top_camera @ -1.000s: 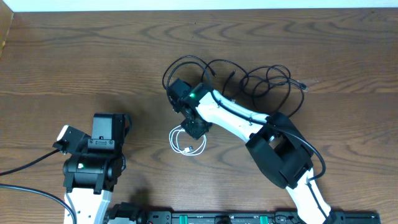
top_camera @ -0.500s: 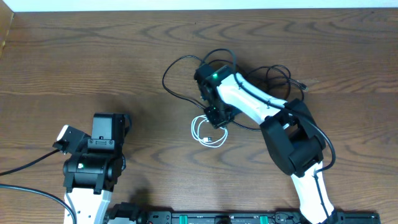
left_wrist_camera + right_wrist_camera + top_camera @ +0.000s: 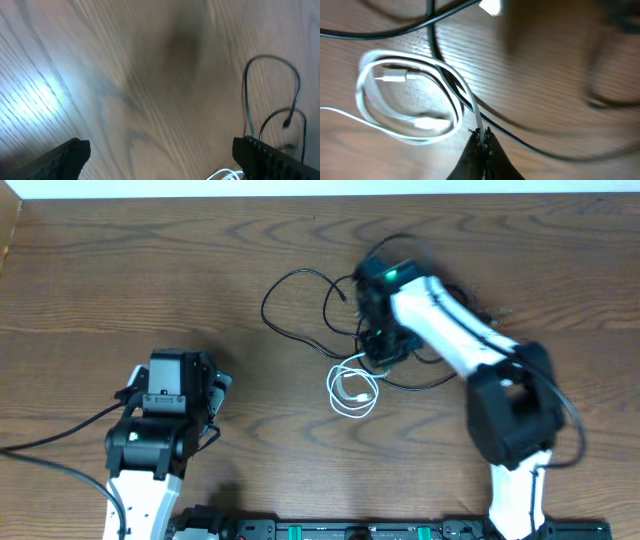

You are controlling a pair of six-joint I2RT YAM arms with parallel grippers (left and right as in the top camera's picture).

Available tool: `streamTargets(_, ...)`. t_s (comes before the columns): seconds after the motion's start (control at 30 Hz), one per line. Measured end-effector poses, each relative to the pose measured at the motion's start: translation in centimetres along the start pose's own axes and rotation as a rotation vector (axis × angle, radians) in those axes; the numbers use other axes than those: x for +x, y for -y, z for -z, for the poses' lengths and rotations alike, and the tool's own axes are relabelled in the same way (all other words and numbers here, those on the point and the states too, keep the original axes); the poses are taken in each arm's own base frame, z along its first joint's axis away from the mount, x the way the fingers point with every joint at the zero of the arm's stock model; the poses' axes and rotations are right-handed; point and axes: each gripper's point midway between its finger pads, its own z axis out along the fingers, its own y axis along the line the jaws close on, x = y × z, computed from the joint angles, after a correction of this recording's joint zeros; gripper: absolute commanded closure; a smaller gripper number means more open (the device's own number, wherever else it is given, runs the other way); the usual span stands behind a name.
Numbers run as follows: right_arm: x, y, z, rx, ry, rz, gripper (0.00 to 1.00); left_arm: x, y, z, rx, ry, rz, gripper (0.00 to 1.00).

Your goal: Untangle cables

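A coiled white cable (image 3: 352, 390) lies mid-table, and its loops fill the left of the right wrist view (image 3: 405, 100). Thin black cables (image 3: 300, 305) loop behind it and run under the right arm. My right gripper (image 3: 378, 358) is shut on the white cable, the strand pinched between its fingertips (image 3: 481, 132); a black cable (image 3: 530, 142) passes just beside them. My left gripper (image 3: 178, 385) is open and empty at the front left, fingers wide apart (image 3: 160, 157). The left wrist view shows a black cable loop (image 3: 272, 95) and a bit of white cable (image 3: 225, 175).
The wooden table (image 3: 120, 270) runs to a pale edge at the back. A dark rail (image 3: 350, 530) lies along the front edge. Each arm's thick black wire trails off its base.
My right gripper has dragged the white cable to the right, away from the left black loop. My left arm has turned and shifted slightly right.
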Motion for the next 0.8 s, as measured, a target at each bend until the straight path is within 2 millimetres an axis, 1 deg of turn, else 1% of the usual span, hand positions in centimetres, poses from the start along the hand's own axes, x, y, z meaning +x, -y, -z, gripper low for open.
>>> streamTargets(0.07, -0.2, 1.1, 2.4, -0.025, 0.058, -0.027, 0.99, 0.6, 0.1, -0.5, -0.010, -0.035, -0.003, 0.02)
streamTargets(0.13, -0.1, 1.6, 4.0, -0.050, 0.094, -0.040, 0.99, 0.9, 0.1, -0.8, -0.020, -0.055, -0.005, 0.02)
streamTargets(0.2, 0.7, 1.6, 5.4, -0.086, 0.096, -0.047, 0.99, 1.2, 0.1, -1.3, -0.037, -0.075, -0.008, 0.02)
streamTargets(0.3, 1.6, 0.9, 5.4, -0.111, 0.067, -0.035, 0.99, 1.5, 0.0, -1.9, -0.062, -0.098, -0.012, 0.02)
streamTargets(0.37, 1.9, -0.1, 4.7, -0.124, 0.056, -0.014, 0.99, 1.7, -0.1, -2.2, -0.077, -0.109, -0.014, 0.02)
streamTargets(0.4, 2.0, -0.8, 3.8, -0.131, 0.053, 0.005, 0.99, 1.7, -0.1, -2.4, -0.084, -0.113, -0.014, 0.02)
streamTargets(0.43, 2.2, -1.2, 3.3, -0.134, 0.045, 0.014, 0.99, 1.8, -0.2, -2.5, -0.090, -0.115, -0.015, 0.02)
streamTargets(0.47, 2.5, -2.0, 2.2, -0.139, 0.038, 0.034, 0.98, 1.8, -0.2, -2.7, -0.098, -0.119, -0.016, 0.02)
streamTargets(0.5, 2.9, -2.4, 1.6, -0.140, 0.026, 0.046, 0.94, 1.9, -0.2, -2.8, -0.103, -0.121, -0.017, 0.02)
streamTargets(0.53, 3.4, -3.1, 0.5, -0.143, 0.014, 0.058, 0.89, 1.9, -0.3, -2.9, -0.110, -0.124, -0.018, 0.02)
streamTargets(0.57, 3.7, -3.6, -0.3, -0.142, 0.009, 0.069, 0.79, 1.9, -0.3, -3.0, -0.113, -0.126, -0.019, 0.02)
streamTargets(0.63, 4.0, -4.7, -1.6, -0.150, 0.014, 0.090, 0.66, 2.0, -0.4, -3.1, -0.119, -0.129, -0.019, 0.02)
streamTargets(0.67, 4.0, -5.1, -2.1, -0.153, 0.022, 0.103, 0.62, 2.0, -0.4, -3.1, -0.120, -0.129, -0.019, 0.02)
streamTargets(0.73, 3.7, -5.8, -2.8, -0.155, 0.045, 0.122, 0.48, 2.0, -0.4, -3.1, -0.121, -0.129, -0.020, 0.02)
streamTargets(0.77, 3.6, -6.0, -3.1, -0.154, 0.055, 0.132, 0.43, 2.0, -0.4, -3.1, -0.121, -0.129, -0.020, 0.02)
streamTargets(0.8, 3.5, -6.2, -3.4, -0.142, 0.066, 0.142, 0.35, 2.0, -0.4, -3.1, -0.121, -0.129, -0.020, 0.02)
